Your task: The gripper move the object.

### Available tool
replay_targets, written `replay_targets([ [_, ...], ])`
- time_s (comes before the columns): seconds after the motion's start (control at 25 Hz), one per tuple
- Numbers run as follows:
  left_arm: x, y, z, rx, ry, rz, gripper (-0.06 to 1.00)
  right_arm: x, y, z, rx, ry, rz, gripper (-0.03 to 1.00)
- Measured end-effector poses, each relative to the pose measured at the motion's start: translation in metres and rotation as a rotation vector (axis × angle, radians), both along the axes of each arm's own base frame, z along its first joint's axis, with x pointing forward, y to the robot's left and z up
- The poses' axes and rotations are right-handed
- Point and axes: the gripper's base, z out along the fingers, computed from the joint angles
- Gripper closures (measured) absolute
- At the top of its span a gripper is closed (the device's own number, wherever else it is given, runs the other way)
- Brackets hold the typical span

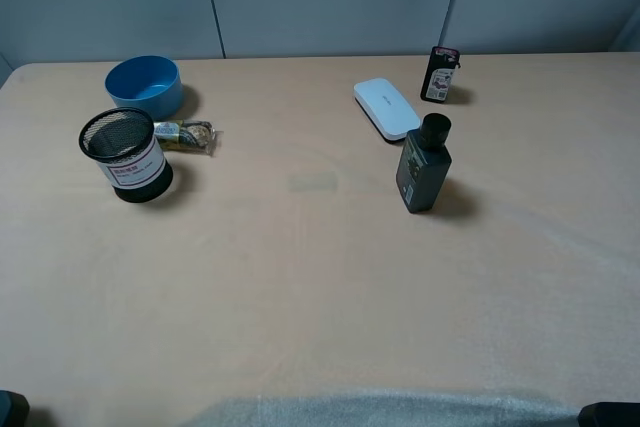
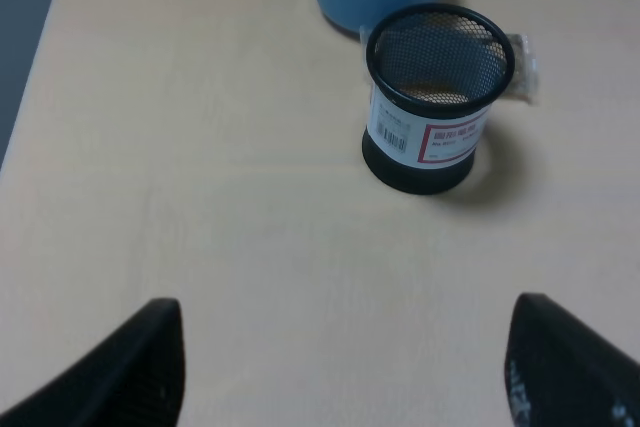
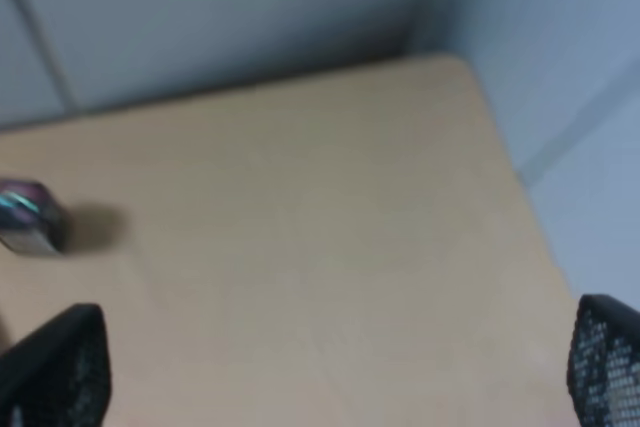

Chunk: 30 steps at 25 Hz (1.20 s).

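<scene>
Up at one o'clock lies the white device (image 1: pixel 386 107), untouched; right gripper (image 3: pixel 330 367) spread wide, empty, probably yet to reach over.

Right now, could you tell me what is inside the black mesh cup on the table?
The black mesh cup looks empty: in the left wrist view only its bare bottom shows. The snack packet lies outside, behind it, partly covered by it.

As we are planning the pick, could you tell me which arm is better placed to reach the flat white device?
The right: the white device lies on the right half of the table, and the right gripper is open.
</scene>
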Motion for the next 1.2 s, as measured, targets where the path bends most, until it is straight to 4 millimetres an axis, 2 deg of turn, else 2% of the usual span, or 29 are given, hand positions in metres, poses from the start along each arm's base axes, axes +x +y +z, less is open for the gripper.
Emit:
replay_targets([
  [0.2, 0.0, 0.0, 0.0, 0.0, 0.0, 0.0, 0.21, -0.065, -0.014, -0.034, -0.019, -0.03, -0.077, 0.27],
  [0.4, 0.0, 0.0, 0.0, 0.0, 0.0, 0.0, 0.21, -0.134, -0.008, -0.079, -0.024, -0.134, -0.07, 0.27],
  [0.6, 0.0, 0.0, 0.0, 0.0, 0.0, 0.0, 0.21, -0.185, 0.0, -0.119, -0.022, -0.253, -0.032, 0.27],
  [0.72, 0.0, 0.0, 0.0, 0.0, 0.0, 0.0, 0.21, -0.206, 0.005, -0.136, -0.018, -0.309, 0.008, 0.27],
  [0.84, 0.0, 0.0, 0.0, 0.0, 0.0, 0.0, 0.21, -0.216, 0.011, -0.152, 0.003, -0.32, 0.056, 0.27],
  [1.0, 0.0, 0.0, 0.0, 0.0, 0.0, 0.0, 0.21, -0.219, 0.014, -0.163, -0.01, -0.321, 0.112, 0.27],
  [1.2, 0.0, 0.0, 0.0, 0.0, 0.0, 0.0, 0.21, -0.219, 0.015, -0.164, -0.042, -0.314, 0.154, 0.27],
])
